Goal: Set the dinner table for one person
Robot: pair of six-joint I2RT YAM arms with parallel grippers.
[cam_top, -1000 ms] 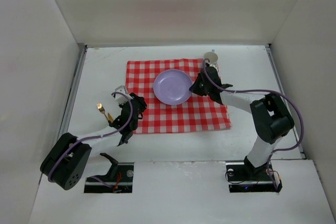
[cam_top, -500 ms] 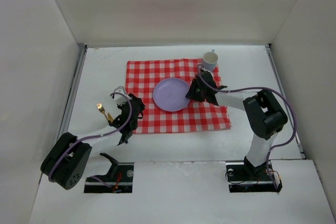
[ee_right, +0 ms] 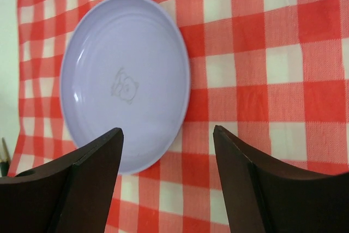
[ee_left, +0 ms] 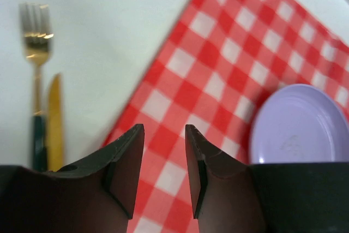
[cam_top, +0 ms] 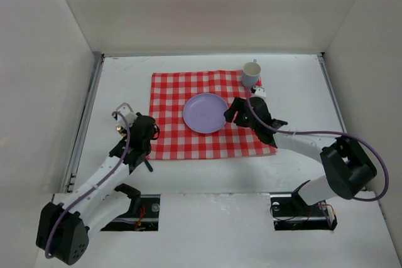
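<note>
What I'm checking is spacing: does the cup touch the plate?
Apart. The top view shows checked cloth between the cup and the plate.

We saw open white table (cam_top: 301,86) right of the checked cloth (cam_top: 169,92) and along the far side, up to the back wall (cam_top: 207,10). On the cloth, the plate (cam_top: 205,112) filled the middle. The mug (cam_top: 251,72) stood at the far right corner, just beyond the right pincer (ee_right: 166,132), whose wide-spread jaws hung over the plate's right rim. The left pincer (ee_left: 163,129), jaws narrowly parted, sat over the cloth's left edge. The fork (ee_left: 36,42) and knife (ee_left: 54,118) lay on the table to its left, towards the side rail (cam_top: 88,111).
</note>
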